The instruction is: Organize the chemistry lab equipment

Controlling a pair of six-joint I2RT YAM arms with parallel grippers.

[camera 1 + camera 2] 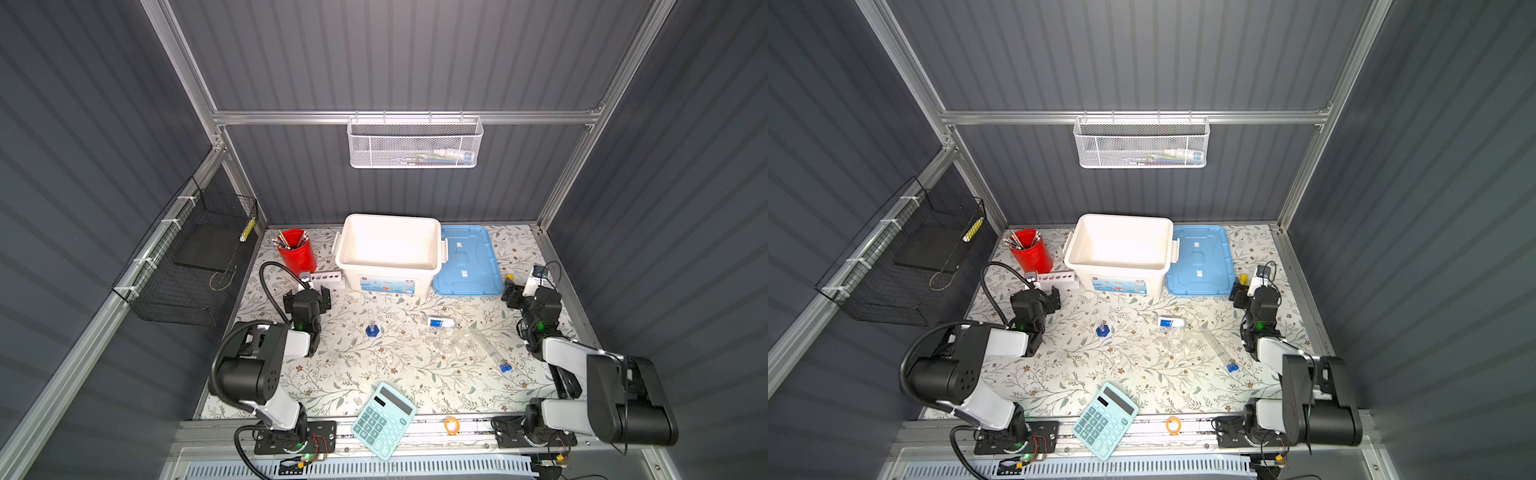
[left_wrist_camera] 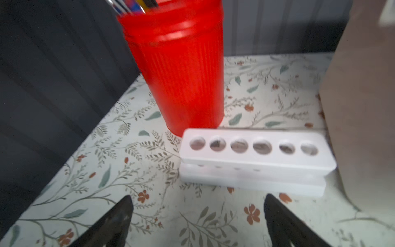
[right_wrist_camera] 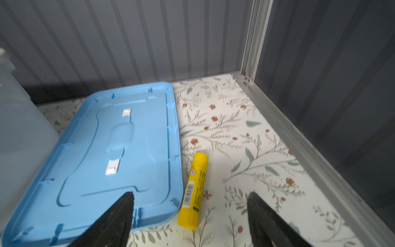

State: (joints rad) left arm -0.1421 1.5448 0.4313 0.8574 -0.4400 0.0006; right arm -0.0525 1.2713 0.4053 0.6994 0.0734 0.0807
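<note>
Presently the left end effector [image 2: 197, 201] is gaping empty before the tube rack [image 2: 254, 158] and red cup [image 2: 181, 74]; the right end effector [image 3: 191, 195], likewise gaping empty, is facing a glue stick [image 3: 194, 190] that is barely showing in both top views.

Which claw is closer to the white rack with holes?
Left. The left gripper is right by the rack; the right gripper is across the table, by the blue lid.

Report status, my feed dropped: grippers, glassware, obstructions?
Left gripper, right gripper: jaws open, empty. Glassware loose mid-table, none held. Bin open, lid beside it; nothing blocking.
</note>
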